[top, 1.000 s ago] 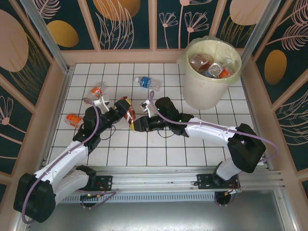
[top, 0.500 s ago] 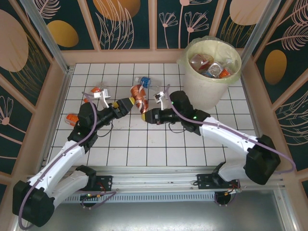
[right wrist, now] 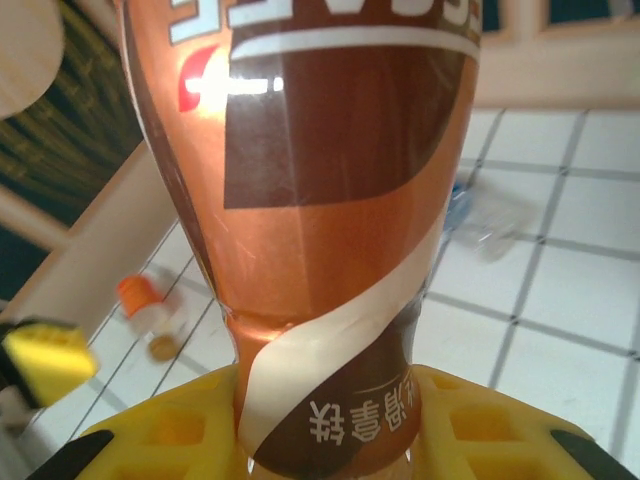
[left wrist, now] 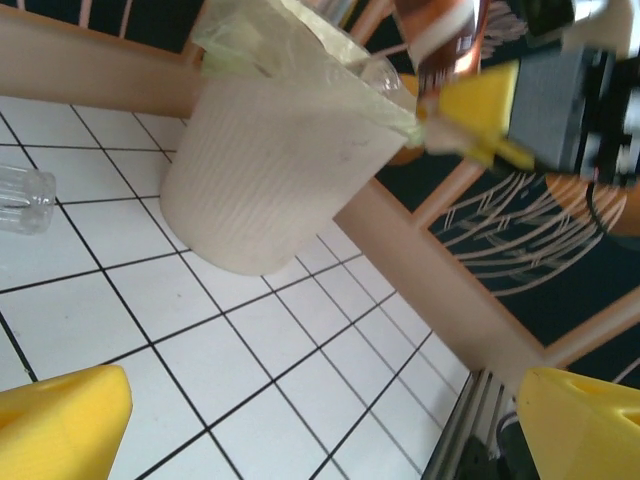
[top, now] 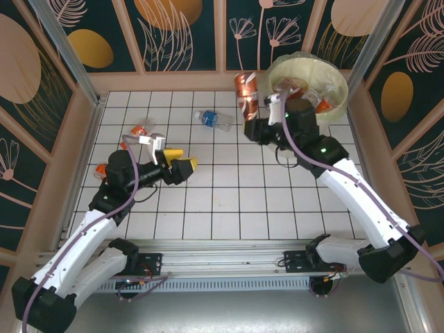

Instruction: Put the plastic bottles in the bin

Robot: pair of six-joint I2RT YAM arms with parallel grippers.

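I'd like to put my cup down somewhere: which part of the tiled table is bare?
Bare: the near middle tiles, between the left gripper and the right arm. Crowded: the far left, where orange-labelled bottles lie, the back middle, where a blue-labelled bottle lies, and beside the bin, where the right gripper holds a brown bottle.

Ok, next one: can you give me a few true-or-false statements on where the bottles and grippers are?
1. The right gripper is shut on a brown-labelled bottle. True.
2. The left gripper grips a bottle. False: it is open and holds nothing.
3. The bin has nothing in it. False: bottles lie inside.
4. A blue-labelled bottle lies on the tiled table. True.
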